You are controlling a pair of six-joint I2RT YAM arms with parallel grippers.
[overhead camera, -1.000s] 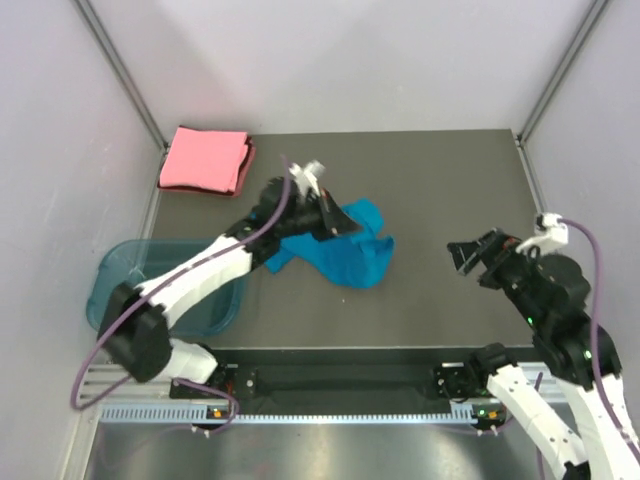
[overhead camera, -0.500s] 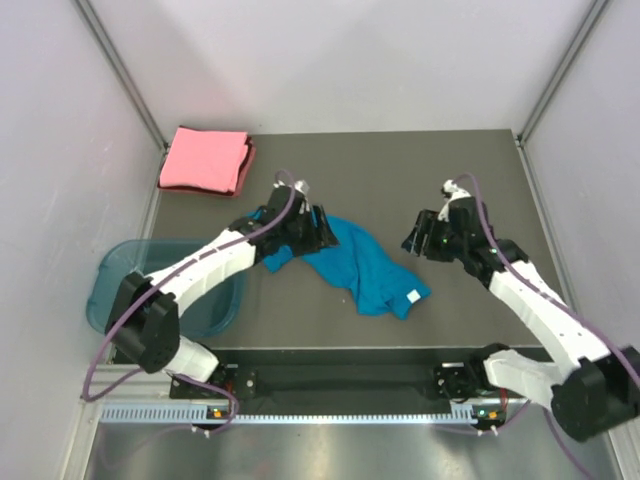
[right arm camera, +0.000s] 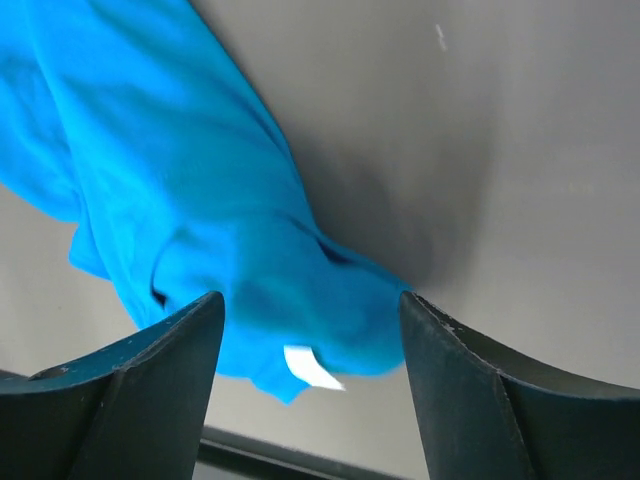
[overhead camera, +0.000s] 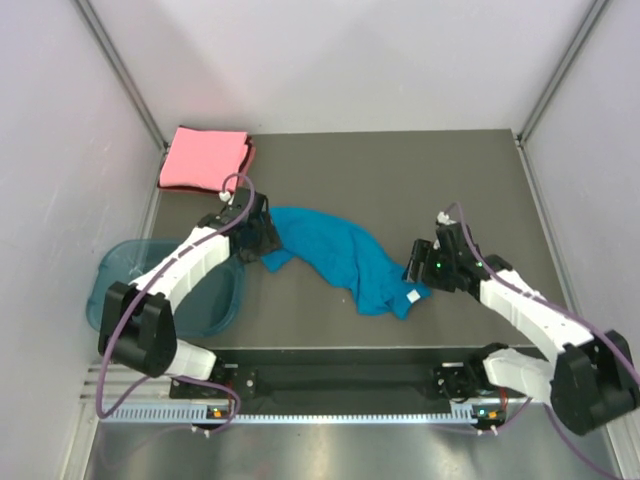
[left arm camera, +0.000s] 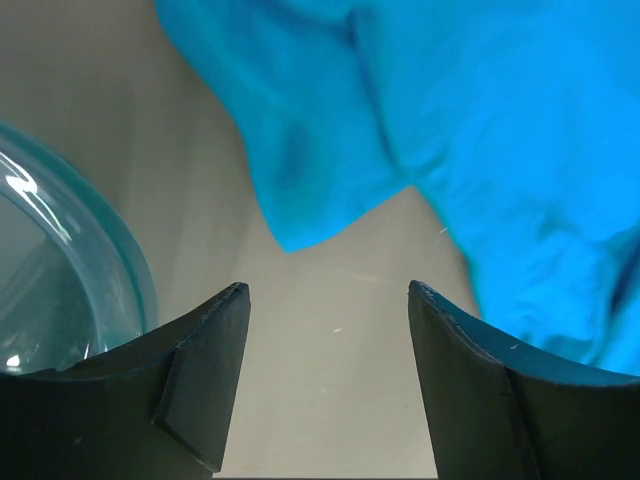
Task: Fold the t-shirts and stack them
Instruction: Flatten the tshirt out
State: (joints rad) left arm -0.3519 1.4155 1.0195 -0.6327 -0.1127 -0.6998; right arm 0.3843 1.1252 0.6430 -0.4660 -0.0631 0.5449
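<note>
Since a second ago: teal shirt no longer bunched under the left arm; now drawn out long. Left arm pulled back toward its own side, right arm swung in from the far right edge to the cloth

Dark grey table (overhead camera: pixel 450 180) – work surface, both shirts on it

Teal-blue cloth t-shirt (overhead camera: pixel 340 255) – mid-table, lying as a crumpled diagonal strip from upper left to lower right in the overhead view. Not flat, not folded; sleeves and hem hard to tell apart

Translucent blue plastic tub (overhead camera: pixel 125 290) – on the table's near left corner, beside the left arm; its rim shows in the left wrist view

Salmon-pink cloth t-shirt (overhead camera: pixel 205 158) – far left corner, already a neat folded square, well apart from the teal one

Left gripper (overhead camera: pixel 262 238) – low at the strip's upper-left end. Jaws apart, nothing between them; wrist view shows bare table in the gap and a cloth corner just beyond

Right gripper (overhead camera: pixel 415 262) – at the lower-right end. Jaws apart, cloth lying past the fingertips, not clamped

Small white neck label (overhead camera: pixel 410 296) – on the end nearest the right gripper

Step in hand, by my reading: spreading the teal shirt before folding; the stack comes last. Next move likely calls for each gripper to pinch its end and pull outward to flatten it, taking one layer only, low to the table
</note>
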